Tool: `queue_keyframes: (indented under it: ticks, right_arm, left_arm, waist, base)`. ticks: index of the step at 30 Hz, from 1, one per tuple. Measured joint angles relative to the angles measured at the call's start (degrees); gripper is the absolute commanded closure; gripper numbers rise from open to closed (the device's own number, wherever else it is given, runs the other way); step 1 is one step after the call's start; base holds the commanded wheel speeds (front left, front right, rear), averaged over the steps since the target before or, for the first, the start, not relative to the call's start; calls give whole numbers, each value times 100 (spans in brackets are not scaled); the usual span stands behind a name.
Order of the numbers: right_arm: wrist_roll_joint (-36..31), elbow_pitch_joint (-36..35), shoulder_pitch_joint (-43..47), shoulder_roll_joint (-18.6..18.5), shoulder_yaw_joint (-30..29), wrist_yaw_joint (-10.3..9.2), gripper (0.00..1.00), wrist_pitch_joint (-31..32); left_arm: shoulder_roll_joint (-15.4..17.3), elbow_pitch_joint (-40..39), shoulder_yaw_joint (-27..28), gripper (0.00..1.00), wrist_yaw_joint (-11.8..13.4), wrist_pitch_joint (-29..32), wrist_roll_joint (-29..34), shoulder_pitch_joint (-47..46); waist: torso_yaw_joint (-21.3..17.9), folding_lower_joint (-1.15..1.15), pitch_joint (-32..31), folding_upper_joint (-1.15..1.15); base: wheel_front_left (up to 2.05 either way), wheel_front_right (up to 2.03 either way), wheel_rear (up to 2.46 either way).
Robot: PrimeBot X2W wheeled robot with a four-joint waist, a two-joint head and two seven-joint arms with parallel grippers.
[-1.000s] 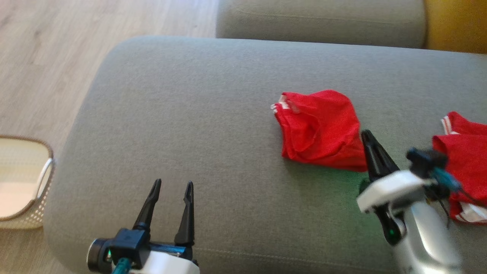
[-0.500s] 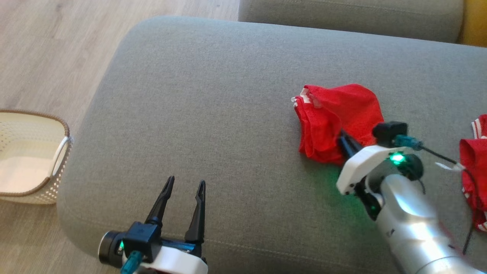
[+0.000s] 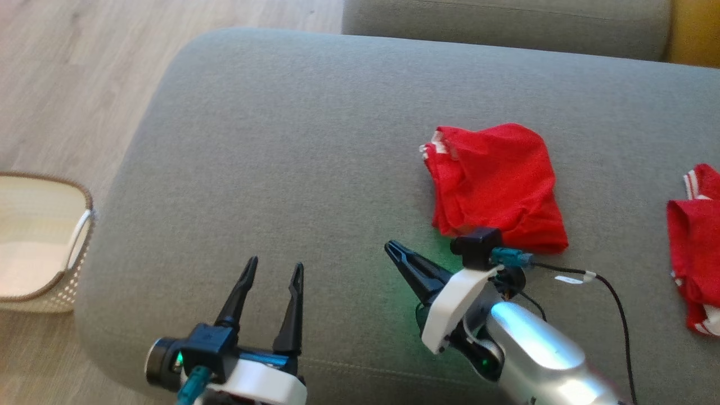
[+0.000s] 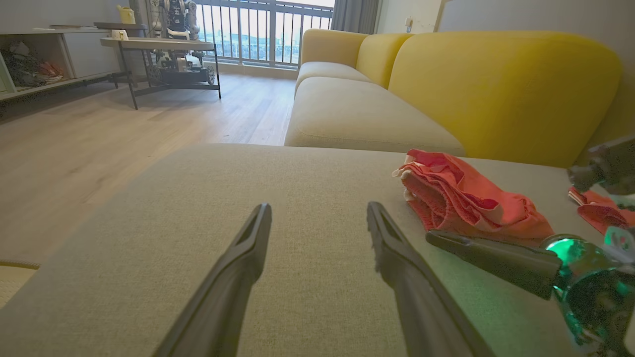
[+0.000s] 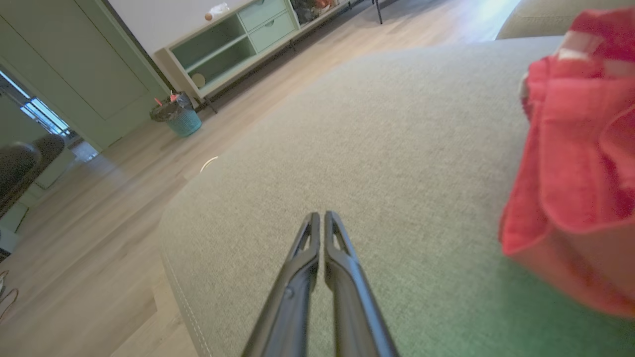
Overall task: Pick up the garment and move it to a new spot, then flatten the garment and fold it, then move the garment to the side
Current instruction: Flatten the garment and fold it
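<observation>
The right gripper (image 3: 389,246) is clenched on nothing, the folded red garment (image 3: 495,185) just to its right; the left gripper (image 3: 275,262) gapes empty above the cushion (image 3: 281,140).

- The second red garment (image 3: 694,247) at the right is cut off by the head view's right edge.
- The pale basket (image 3: 87,202) at the left runs off the left edge.
- The near edge of the folded red garment (image 3: 498,180) is partly hidden behind the right arm's camera block (image 3: 477,246).
- In the right wrist view that garment is blurred and cut by the right edge.
- In the left wrist view the right arm's wrist (image 4: 590,287) is a blurred, green-lit shape.
- Items on the far shelf (image 4: 30,69) are too small to tell.
</observation>
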Motion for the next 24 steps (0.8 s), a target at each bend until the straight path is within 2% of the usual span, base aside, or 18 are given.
queue_keyframes:
  ticks: [1,2,3,4,9,13,18,24]
  right_arm:
    - [13,-69,48,0,12,0,80,1]
    - [-9,-149,55,-1,-38,0,52,1]
    - [-98,-269,49,-2,-174,0,19,1]
    - [-246,-413,44,-2,-361,0,0,0]
    - [-1395,-1304,175,-5,-1646,0,0,-2]
    - [-2218,-2192,829,-7,-2714,0,0,-8]
    - [-2742,-3301,1868,-3,-3710,0,0,-8]
    - [-2976,-4286,2993,57,-4336,0,0,-8]
  left_arm:
    - [0,-3,13,0,5,0,-3,1]
    - [0,-12,38,0,21,0,-3,4]
    - [0,-34,73,0,52,0,-3,6]
    - [0,-68,119,0,71,0,-3,13]
    - [0,-122,263,0,159,0,-66,47]
    - [1,-179,377,0,294,0,-257,142]
    - [0,-350,498,0,360,0,-265,134]
    - [0,-450,524,0,308,0,-163,199]
  waist:
    - [-38,0,-10,0]
    - [-81,0,-20,0]
    - [-132,0,-32,0]
    - [-187,0,-45,0]
    - [-516,0,-131,0]
    - [-784,0,-209,0]
    - [-1020,0,-291,0]
    - [-1071,0,-453,0]
  base:
    - [0,0,0]
    - [0,0,0]
    - [0,0,0]
    - [0,0,0]
    - [0,0,0]
    - [0,0,0]
    - [0,0,0]
    - [0,0,0]
